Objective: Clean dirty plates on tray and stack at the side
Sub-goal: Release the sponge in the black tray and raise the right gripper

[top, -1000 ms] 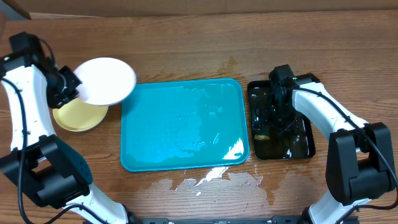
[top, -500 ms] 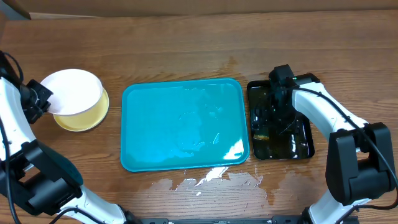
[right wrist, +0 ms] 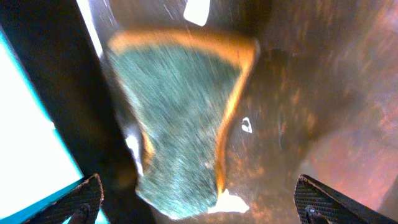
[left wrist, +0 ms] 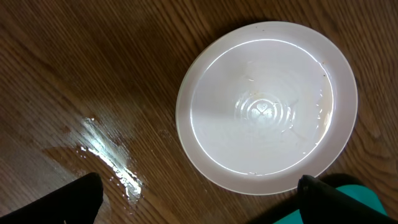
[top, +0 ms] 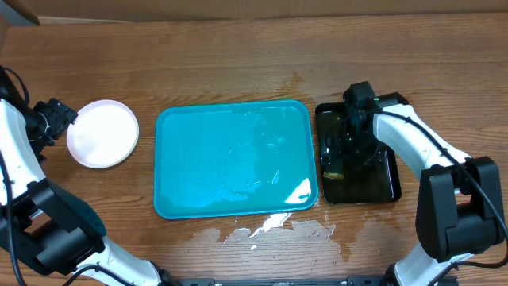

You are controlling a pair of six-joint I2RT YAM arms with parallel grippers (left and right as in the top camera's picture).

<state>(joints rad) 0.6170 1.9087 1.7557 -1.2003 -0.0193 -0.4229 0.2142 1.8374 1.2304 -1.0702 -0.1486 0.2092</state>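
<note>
Plate: white plate (top: 102,133) lies flat on the yellow plate, left of the tray (top: 171,199) and apart from it. Top face looks clean, a few water drops. Anything under it: the yellow plate.
Tray: turquoise, mid desk. No plates on it, wet film only.
L hand: left hand (top: 62,119) is released, fingers wide, just beside the plate's far-left rim. Wrist view shows nothing between them; plate lies free.
R hand: right hand (top: 351,151) is released too, over the black tray (top: 385,187) on the right. Sponge (right wrist: 180,118) lies below it in dark water, not gripped.
Step (my read): set-down looks done, so the left arm needs to clear off. Tray is bare, so the job looks abt finished.
How to do it well: hold fingers wide and back off left and up, away from the rim. Lift first, then swing, so no fingertip hooks the rim. No sweep across the plate.
Watch: wet streak (left wrist: 112,168) on the desk by the plate, plus a puddle (top: 270,230) at the tray's near edge. Plate could skate w/ a light nudge.
R side: raise straight up, leave the sponge in its tray, no drips over the clean plate.
</note>
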